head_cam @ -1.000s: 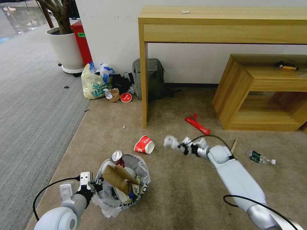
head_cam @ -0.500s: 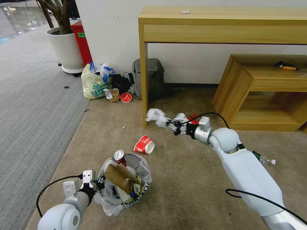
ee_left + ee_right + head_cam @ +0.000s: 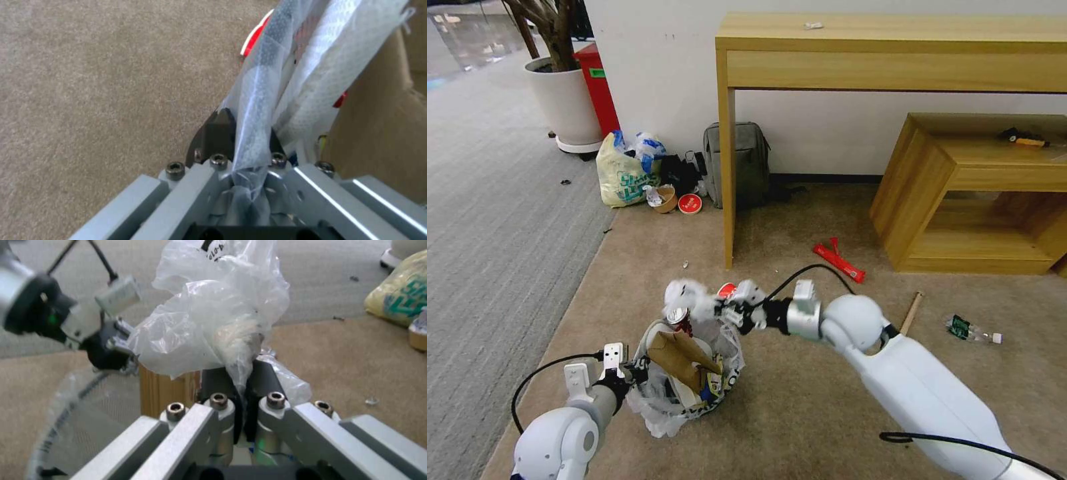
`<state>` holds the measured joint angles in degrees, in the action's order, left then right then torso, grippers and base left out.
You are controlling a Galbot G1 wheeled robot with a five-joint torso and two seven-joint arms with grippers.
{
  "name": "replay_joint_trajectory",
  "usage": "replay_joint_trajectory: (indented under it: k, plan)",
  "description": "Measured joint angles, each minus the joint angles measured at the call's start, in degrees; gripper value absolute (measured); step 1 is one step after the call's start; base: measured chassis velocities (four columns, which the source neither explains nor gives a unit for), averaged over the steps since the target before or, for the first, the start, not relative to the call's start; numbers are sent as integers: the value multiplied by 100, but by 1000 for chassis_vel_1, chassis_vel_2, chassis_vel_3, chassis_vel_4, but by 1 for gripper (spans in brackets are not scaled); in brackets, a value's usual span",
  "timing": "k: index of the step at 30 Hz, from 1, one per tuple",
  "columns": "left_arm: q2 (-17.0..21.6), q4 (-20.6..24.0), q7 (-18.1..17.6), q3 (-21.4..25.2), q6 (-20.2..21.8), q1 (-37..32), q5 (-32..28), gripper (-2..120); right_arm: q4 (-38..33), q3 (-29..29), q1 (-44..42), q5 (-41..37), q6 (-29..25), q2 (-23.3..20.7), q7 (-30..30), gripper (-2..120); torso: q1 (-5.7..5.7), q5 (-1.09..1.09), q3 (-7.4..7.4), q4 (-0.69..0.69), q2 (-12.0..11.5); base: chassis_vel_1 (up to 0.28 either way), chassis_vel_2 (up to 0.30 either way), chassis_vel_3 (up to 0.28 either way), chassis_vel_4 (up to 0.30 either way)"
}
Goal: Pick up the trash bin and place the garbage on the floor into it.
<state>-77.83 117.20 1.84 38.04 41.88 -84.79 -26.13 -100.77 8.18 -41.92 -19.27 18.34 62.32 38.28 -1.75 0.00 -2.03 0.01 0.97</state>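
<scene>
Glossy white arm shells with rounded ball joints beside the trash bin (image 3: 687,373), silver wrist cuffs, black cables looping off each wrist, right gripper (image 3: 720,311) and left gripper (image 3: 635,373) with black fingers, grey ribbed frames, hex screws

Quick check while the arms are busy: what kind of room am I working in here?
Probably an office or lobby corner: a plain wooden desk against a white wall, a low wooden shelf unit beside it, a potted tree where grey ribbed carpet meets the beige carpet. A grey backpack leans by the desk leg.
</scene>
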Motion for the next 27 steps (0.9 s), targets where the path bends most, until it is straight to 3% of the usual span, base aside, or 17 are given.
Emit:
replay_joint_trajectory:
  k: [17,27]
  plan:
    - [65,-79,12,51,26,53,-44,0,176,391,99,783,-234,-101,572,0,0,0,0,0,0,0,0,0,0]
    - [16,-24,20,80,28,32,-34,0,672,788,380,1556,-697,-33,937,0,0,0,0,0,-1,0,0,0,0]
